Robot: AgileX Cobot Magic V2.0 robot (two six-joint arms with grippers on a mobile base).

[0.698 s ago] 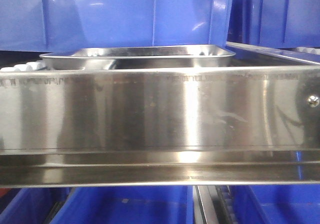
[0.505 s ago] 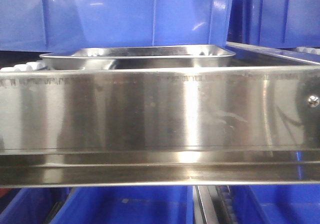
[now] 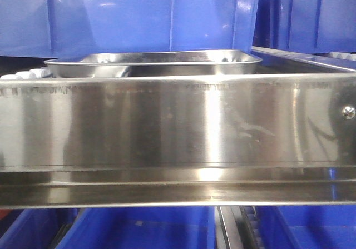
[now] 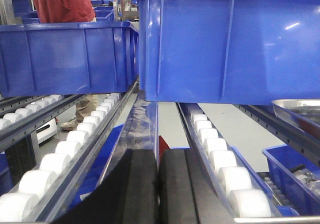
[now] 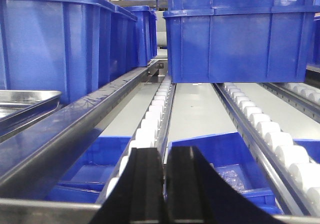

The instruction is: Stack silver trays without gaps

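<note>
A silver tray [image 3: 153, 63] rests on the roller shelf behind the steel front rail, under a blue bin; in the front view I cannot tell whether it is one tray or a stack. Its rim shows at the right edge of the left wrist view [image 4: 300, 109] and at the left edge of the right wrist view [image 5: 25, 101]. My left gripper [image 4: 158, 154] hovers low over a rail left of the tray, its black pads pressed together with nothing between them. To the right of the tray, my right gripper [image 5: 165, 154] is shut and empty too.
The wide steel shelf rail [image 3: 178, 121] with a screw [image 3: 349, 111] fills the front view. Deep blue bins [image 4: 225, 44] [image 5: 235, 34] sit on white roller tracks [image 4: 215, 149] ahead of both grippers. More blue bins lie on the level below. A person in red [image 4: 55, 1] stands far left.
</note>
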